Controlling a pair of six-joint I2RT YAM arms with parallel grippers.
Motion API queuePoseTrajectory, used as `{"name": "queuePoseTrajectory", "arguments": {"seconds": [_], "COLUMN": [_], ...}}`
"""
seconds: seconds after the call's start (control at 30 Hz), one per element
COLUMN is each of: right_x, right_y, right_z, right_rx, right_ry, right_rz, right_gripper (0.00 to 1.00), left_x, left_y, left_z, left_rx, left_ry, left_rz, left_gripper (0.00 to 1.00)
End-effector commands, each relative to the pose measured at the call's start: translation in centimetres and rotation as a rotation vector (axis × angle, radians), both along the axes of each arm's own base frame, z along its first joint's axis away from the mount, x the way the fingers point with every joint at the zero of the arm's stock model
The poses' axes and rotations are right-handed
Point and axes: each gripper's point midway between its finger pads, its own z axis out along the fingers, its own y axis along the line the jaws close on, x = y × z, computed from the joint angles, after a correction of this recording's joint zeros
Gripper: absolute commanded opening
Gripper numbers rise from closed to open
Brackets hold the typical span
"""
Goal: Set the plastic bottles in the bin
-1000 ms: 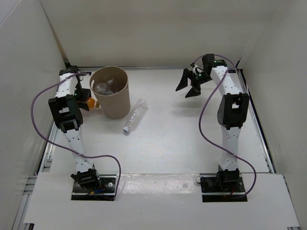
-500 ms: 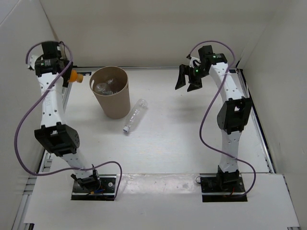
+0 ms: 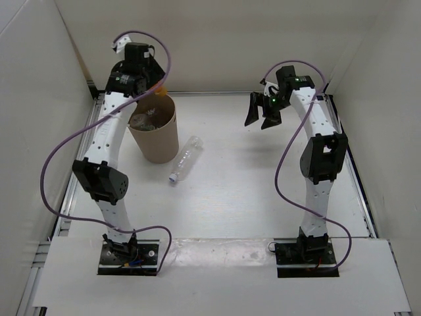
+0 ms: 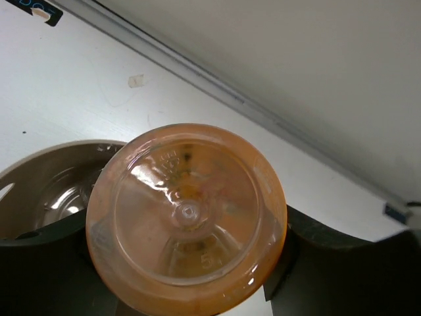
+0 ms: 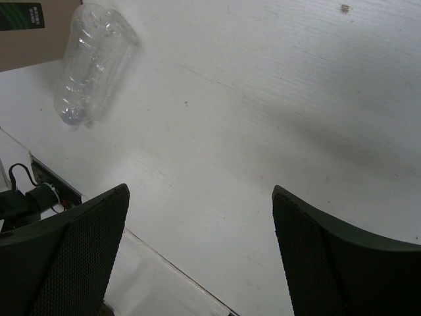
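Note:
My left gripper is raised over the far rim of the bin, a tall brown cylinder. It is shut on the short orange bottle, whose round base fills the left wrist view between the dark jaws. Part of the bin's rim lies below and to the left of that bottle. Clear bottles lie inside the bin. A plain clear bottle lies on the table just right of the bin, also seen as the clear bottle. My right gripper hangs open and empty at the far right.
White walls enclose the table on the left, back and right. A metal rail runs along the foot of the back wall behind the bin. Purple cables loop from both arms. The arm bases stand on the near ledge.
My left arm has swung up from the left wall to above the bin's far rim, carrying the orange bottle. The right gripper has only shifted slightly.

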Motion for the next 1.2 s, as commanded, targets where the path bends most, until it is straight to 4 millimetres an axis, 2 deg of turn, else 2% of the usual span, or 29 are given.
{"name": "queuePoseTrajectory", "arguments": {"seconds": [0.0,0.1,0.13,0.17,0.2,0.23,0.3,0.33,0.4,0.43,0.5,0.53,0.57,0.6,0.63,0.67,0.7,0.73,0.77,0.83,0.87,0.9,0.93,0.97,1.03,1.1,1.13,1.17], "right_x": [-0.3,-0.4,-0.4,-0.4,-0.3,-0.2,0.1,0.0,1.0,1.0,2.6,2.9,4.8,5.9,6.0,6.5,6.2,6.2,4.6,3.3,2.5,0.4,-0.2,-1.2,-3.5,-4.3,-4.8,-5.1], "right_y": [-0.4,-0.2,-0.2,-0.1,0.1,0.1,0.7,1.2,1.5,2.3,2.8,3.6,2.9,3.3,4.5,5.7,6.9,8.1,11.2,13.7,15.0,18.0,19.4,21.3,24.3,25.5,26.1,26.4], "right_z": [3.5,3.7,3.6,3.5,3.7,3.5,3.8,3.7,3.3,3.3,3.8,4.3,5.3,6.5,7.4,9.1,9.4,9.3,9.5,8.8,8.8,8.5,7.2,7.1,5.5,3.4,3.1,2.7], "right_rx": [0.035,0.045,0.046,0.046,0.045,0.042,0.042,0.041,0.029,0.029,0.024,0.025,-0.037,-0.018,0.003,0.040,0.072,0.095,0.156,0.182,0.208,0.217,0.220,0.235,0.221,0.182,0.172,0.162], "right_ry": [-0.080,-0.081,-0.078,-0.076,-0.083,-0.081,-0.096,-0.093,-0.111,-0.109,-0.165,-0.176,-0.251,-0.279,-0.296,-0.341,-0.316,-0.302,-0.239,-0.181,-0.132,-0.104,-0.062,-0.032,0.019,0.050,0.055,0.066], "right_rz": [-0.002,0.005,0.004,0.007,0.006,0.007,0.011,0.017,0.009,0.011,0.000,-0.020,-0.097,-0.146,-0.148,-0.139,-0.163,-0.171,-0.159,-0.143,-0.161,-0.116,-0.108,-0.107,-0.081,-0.087,-0.086,-0.089], "right_gripper": [0.90,0.90,0.90,0.90,0.90,0.90,0.90,0.90,0.90,0.90,0.90,0.90,0.90,0.90,0.90,0.90,0.90,0.90,0.90,0.90,0.90,0.90,0.90,0.90,0.90,0.90,0.90,0.90], "left_x": [-0.7,-1.3,-1.7,-2.1,-2.4,-2.9,-3.5,-4.2,-4.4,-4.6,-5.1,-5.5,-6.1,-6.8,-7.0,-7.8,-8.2,-9.2,-9.9,-11.9,-12.5,-13.3,-14.4,-14.9,-16.5,-17.5,-18.1,-18.5], "left_y": [0.7,0.2,-0.4,0.0,0.3,0.6,0.9,1.6,1.8,2.0,2.3,2.5,3.2,3.6,3.9,4.4,4.5,5.0,5.2,5.5,5.8,6.0,6.4,6.6,7.0,6.9,7.3,7.4], "left_z": [0.2,-1.1,-1.3,-2.1,-2.0,-1.4,-2.1,-1.4,-0.7,-0.2,0.8,1.0,1.5,1.4,1.4,2.1,2.1,1.4,1.3,1.8,0.4,0.7,0.5,-0.4,-0.5,-1.6,-1.5,-2.6], "left_rx": [0.158,0.214,0.226,0.260,0.275,0.285,0.300,0.310,0.325,0.338,0.346,0.345,0.350,0.353,0.342,0.335,0.330,0.322,0.313,0.275,0.265,0.243,0.228,0.209,0.168,0.151,0.152,0.159], "left_ry": [0.020,0.056,0.066,0.096,0.100,0.090,0.110,0.097,0.076,0.066,0.052,0.054,0.053,0.077,0.081,0.074,0.078,0.118,0.126,0.130,0.169,0.163,0.176,0.198,0.198,0.225,0.220,0.254], "left_rz": [-0.009,-0.037,-0.051,-0.039,-0.024,-0.008,-0.003,0.018,0.011,0.012,0.016,0.024,0.055,0.060,0.075,0.089,0.092,0.102,0.105,0.094,0.100,0.099,0.100,0.113,0.106,0.083,0.083,0.081], "left_gripper": [0.27,0.47,0.63,0.67,0.71,0.78,0.92,1.00,1.00,1.00,1.00,1.00,1.00,1.00,1.00,1.00,1.00,1.00,1.00,1.00,1.00,1.00,1.00,1.00,1.00,1.00,1.00,1.00]}}
